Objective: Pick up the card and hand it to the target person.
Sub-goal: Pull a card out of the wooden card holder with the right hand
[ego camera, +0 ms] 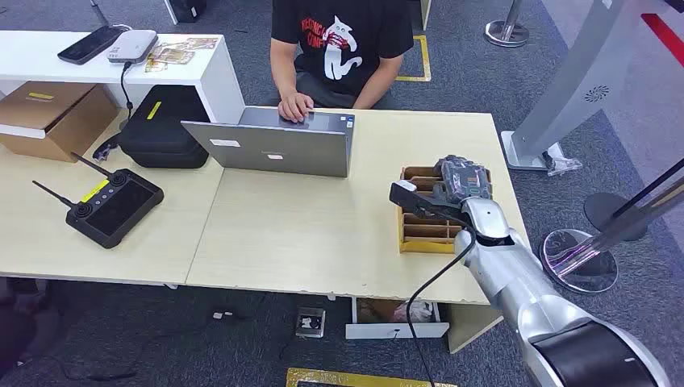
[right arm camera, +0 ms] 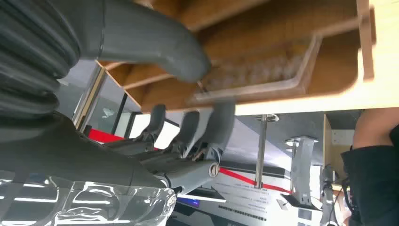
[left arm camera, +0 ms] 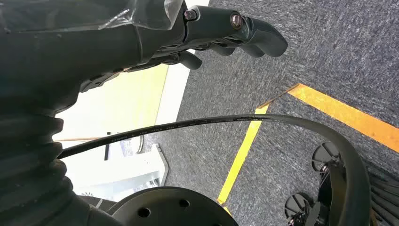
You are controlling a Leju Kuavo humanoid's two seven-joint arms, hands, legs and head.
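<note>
Your right hand (ego camera: 461, 179) sits over the wooden slotted organizer (ego camera: 423, 234) near the desk's (ego camera: 323, 234) right edge, toward the front corner. In the right wrist view the thumb (right arm camera: 155, 42) and one of the darker fingers (right arm camera: 221, 117) look closed on the edge of a clear card (right arm camera: 254, 77) sitting in an organizer slot (right arm camera: 329, 61); it's blurred, so the contact is likely but not crisp. The card is in the holder, not lifted clear. Your left hand (left arm camera: 226, 33) hangs low beside the desk over grey carpet (left arm camera: 320, 56) with yellow tape lines (left arm camera: 339, 113), fingers extended, nothing in them. A person in a black shirt (ego camera: 339, 40) sits at the desk's far edge, hand (ego camera: 295, 106) on a laptop (ego camera: 274, 145). A black controller with antennas (ego camera: 113, 205) lies on the adjoining desk near its front edge
</note>
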